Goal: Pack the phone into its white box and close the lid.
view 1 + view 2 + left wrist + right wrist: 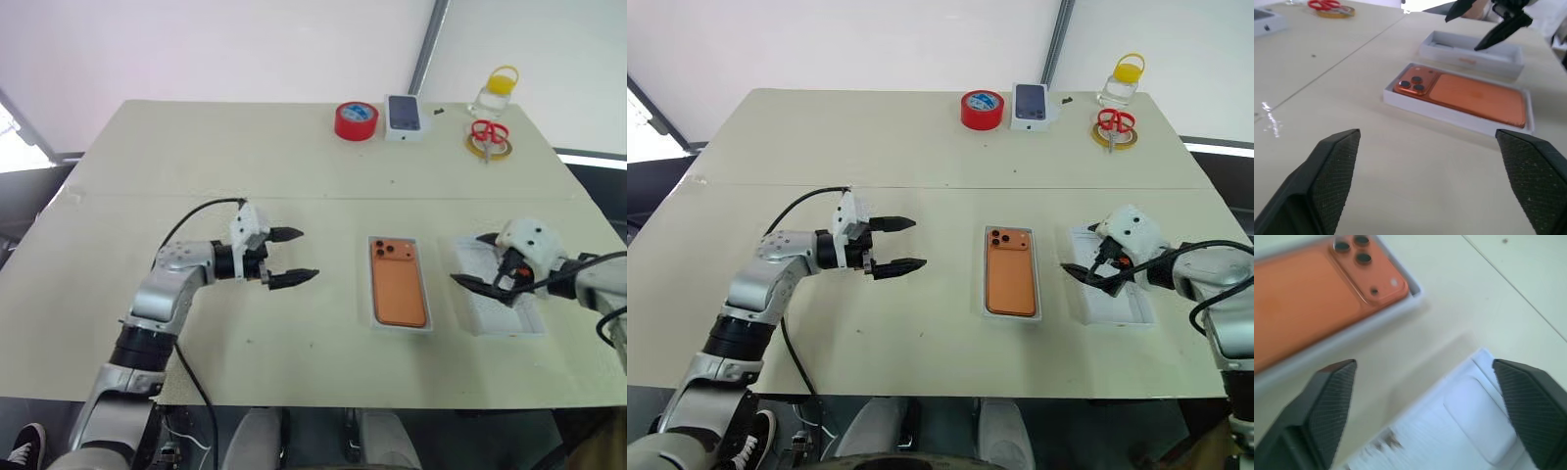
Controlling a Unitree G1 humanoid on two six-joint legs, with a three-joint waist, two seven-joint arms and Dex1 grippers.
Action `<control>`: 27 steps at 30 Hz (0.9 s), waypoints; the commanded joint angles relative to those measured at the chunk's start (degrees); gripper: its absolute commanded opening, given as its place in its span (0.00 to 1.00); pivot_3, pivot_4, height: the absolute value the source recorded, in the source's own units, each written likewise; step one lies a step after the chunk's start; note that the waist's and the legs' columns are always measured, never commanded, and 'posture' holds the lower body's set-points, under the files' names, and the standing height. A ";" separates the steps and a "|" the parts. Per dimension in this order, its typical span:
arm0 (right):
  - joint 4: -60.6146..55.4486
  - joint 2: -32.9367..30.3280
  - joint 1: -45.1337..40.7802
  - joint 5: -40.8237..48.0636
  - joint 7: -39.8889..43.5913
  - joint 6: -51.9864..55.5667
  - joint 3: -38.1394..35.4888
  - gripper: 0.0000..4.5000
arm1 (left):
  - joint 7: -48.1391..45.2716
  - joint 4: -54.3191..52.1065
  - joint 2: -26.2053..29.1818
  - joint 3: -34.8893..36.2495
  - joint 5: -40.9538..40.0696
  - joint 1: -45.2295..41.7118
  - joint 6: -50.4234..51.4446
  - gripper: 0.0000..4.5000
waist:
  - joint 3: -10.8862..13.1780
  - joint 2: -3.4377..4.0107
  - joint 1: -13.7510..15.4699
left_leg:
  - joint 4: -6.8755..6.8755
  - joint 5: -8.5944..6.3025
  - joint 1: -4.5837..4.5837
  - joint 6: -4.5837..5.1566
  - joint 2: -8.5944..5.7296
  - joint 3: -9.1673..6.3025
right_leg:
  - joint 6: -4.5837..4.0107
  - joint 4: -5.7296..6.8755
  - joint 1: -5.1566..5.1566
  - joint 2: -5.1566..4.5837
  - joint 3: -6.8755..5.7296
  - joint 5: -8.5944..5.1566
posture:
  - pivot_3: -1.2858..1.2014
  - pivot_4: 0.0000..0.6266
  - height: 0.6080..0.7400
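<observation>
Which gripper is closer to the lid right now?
Right. The right gripper hovers open right over the lid, which lies upturned beside the white box holding the phone. The left gripper, also open, is on the box's far side.

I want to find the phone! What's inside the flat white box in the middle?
The slim orange phone lies camera side up inside the shallow white cardboard box, filling it. The box floor underneath stays hidden.
</observation>
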 commanded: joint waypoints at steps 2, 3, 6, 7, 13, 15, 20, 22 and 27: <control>-6.82 2.89 0.55 -1.27 -10.18 10.77 -1.82 0.99 | -0.44 -3.31 1.66 1.52 1.96 4.98 -12.90 0.99 | 0.00 0.02 0.02 | 0.02 0.00 -0.05 0.00 -0.01 0.02 | -0.07 0.01 -0.05 -0.03 0.01 -0.03 | 0.52 0.24 0.99; -7.28 2.75 1.08 -2.10 -11.46 12.96 -0.89 0.99 | -1.65 -3.74 2.24 1.44 1.39 6.07 -13.74 0.99 | 0.00 0.02 0.04 | 0.04 0.00 -0.07 0.00 -0.03 0.03 | -0.15 0.00 -0.06 -0.06 0.02 -0.08 | 0.52 0.24 0.99; -11.18 2.80 2.63 -1.24 -13.30 19.85 -0.21 0.99 | -3.76 -5.08 3.60 1.63 -0.42 8.40 -15.32 0.99 | -0.01 0.03 0.27 | 0.06 0.00 -0.20 0.00 -0.07 0.04 | -0.21 -0.03 -0.15 -0.24 0.01 -0.10 | 0.52 0.24 0.99; -12.21 2.85 2.53 -0.89 -13.92 22.08 -0.34 0.99 | -4.10 -5.44 3.93 1.66 -0.67 8.91 -16.02 0.99 | -0.01 0.04 0.26 | 0.07 0.00 -0.24 0.00 -0.09 0.04 | -0.21 -0.02 -0.19 -0.26 0.01 -0.10 | 0.52 0.24 0.99; -16.65 5.77 -4.26 3.52 -17.12 45.20 -0.99 0.99 | -6.67 -6.84 5.15 1.51 -2.10 12.06 -20.06 0.99 | -0.01 0.06 -0.18 | 0.10 0.00 -0.30 0.00 -0.08 0.05 | -0.21 -0.02 -0.26 -0.24 -0.01 -0.10 | 0.52 0.24 0.99; -16.87 6.00 -8.16 4.77 -17.50 51.97 -1.16 0.99 | -6.66 -7.15 5.13 1.37 -2.46 12.96 -20.35 0.99 | 0.00 0.09 -0.11 | 0.10 0.00 -0.31 0.01 -0.05 0.05 | -0.20 -0.01 -0.28 -0.09 -0.01 -0.09 | 0.52 0.24 0.99; -12.40 5.22 -14.50 8.42 -18.90 58.59 -1.50 0.99 | -5.43 -8.46 4.72 0.85 -1.82 15.35 -21.76 0.99 | 0.00 0.10 0.13 | 0.11 0.00 -0.40 0.01 -0.05 0.03 | -0.20 -0.02 -0.35 -0.05 -0.05 -0.09 | 0.52 0.24 0.99; -11.80 3.56 -14.49 8.59 -19.68 58.59 -0.06 0.99 | -4.44 -9.38 4.34 0.77 -2.07 16.10 -21.28 0.99 | 0.00 0.10 0.15 | 0.11 0.00 -0.45 0.01 -0.07 0.00 | -0.20 -0.05 -0.34 -0.07 -0.05 -0.09 | 0.52 0.24 0.99; -9.54 2.86 -11.59 12.80 -21.81 58.59 -1.18 0.99 | -3.05 -11.37 4.48 0.53 -1.70 18.23 -21.45 0.99 | 0.00 0.11 -0.04 | 0.12 0.00 -0.51 0.02 -0.12 0.02 | -0.16 -0.07 -0.37 -0.10 -0.05 -0.07 | 0.52 0.24 0.99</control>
